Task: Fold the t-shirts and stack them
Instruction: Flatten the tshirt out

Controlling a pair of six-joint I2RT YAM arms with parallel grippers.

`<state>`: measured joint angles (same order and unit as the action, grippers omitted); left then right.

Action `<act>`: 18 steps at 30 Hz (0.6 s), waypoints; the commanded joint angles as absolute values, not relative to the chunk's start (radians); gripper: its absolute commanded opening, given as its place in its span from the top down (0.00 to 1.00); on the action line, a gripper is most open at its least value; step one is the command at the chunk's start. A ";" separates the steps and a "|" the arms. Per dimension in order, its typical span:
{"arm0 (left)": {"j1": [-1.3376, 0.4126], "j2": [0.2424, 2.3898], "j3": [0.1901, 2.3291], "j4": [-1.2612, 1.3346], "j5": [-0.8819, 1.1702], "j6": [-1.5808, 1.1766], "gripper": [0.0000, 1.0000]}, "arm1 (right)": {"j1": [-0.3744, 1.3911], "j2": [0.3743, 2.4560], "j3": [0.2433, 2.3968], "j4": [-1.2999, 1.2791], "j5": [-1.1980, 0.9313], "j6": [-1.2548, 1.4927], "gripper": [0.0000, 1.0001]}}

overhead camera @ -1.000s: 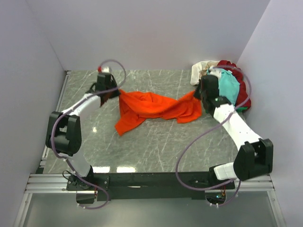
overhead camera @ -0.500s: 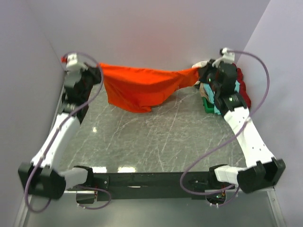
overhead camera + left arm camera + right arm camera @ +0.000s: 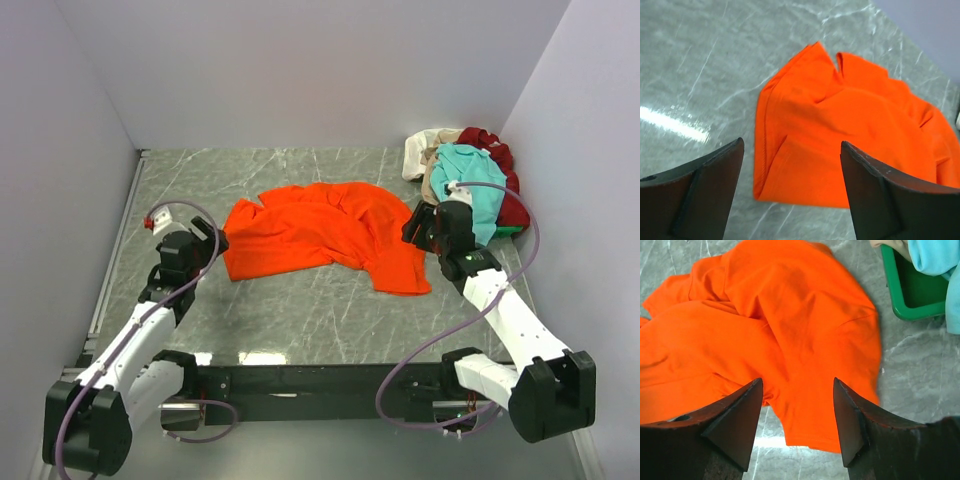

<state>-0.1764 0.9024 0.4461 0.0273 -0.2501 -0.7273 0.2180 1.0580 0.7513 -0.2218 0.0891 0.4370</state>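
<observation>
A bright orange t-shirt lies spread and rumpled in the middle of the marble table. In the left wrist view the orange t-shirt shows its left corner and hem just beyond the fingers. My left gripper stands open at the shirt's left edge, holding nothing. At the shirt's right corner my right gripper is open and empty above the orange t-shirt. More t-shirts are heaped at the back right: teal, dark red and cream.
The heap sits in a green bin against the right wall, close behind the right arm. Pale walls enclose the table on the left, back and right. Cables loop off both wrists.
Half a second ago both grippers held the orange t-shirt stretched high at the back. Now it lies on the table, both grippers have opened, and the arms have drawn back toward the near side.
</observation>
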 commanded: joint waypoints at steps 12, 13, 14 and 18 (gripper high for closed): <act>-0.210 1.411 0.693 0.134 -0.095 -0.597 0.62 | 0.219 1.081 0.716 -0.094 0.025 0.449 0.36; -0.218 1.426 0.704 0.121 -0.107 -0.597 0.63 | 0.221 1.075 0.715 -0.095 0.028 0.449 0.36; -0.222 1.440 0.713 0.108 -0.127 -0.601 0.65 | 0.221 1.074 0.713 -0.097 0.031 0.449 0.36; -0.239 1.463 0.716 0.106 -0.160 -0.621 0.65 | 0.221 1.065 0.710 -0.092 0.034 0.449 0.36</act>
<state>-0.2283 1.4643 0.6800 0.0937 -0.1329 -0.6285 0.2180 1.0843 0.7120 -0.1341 0.0330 0.4484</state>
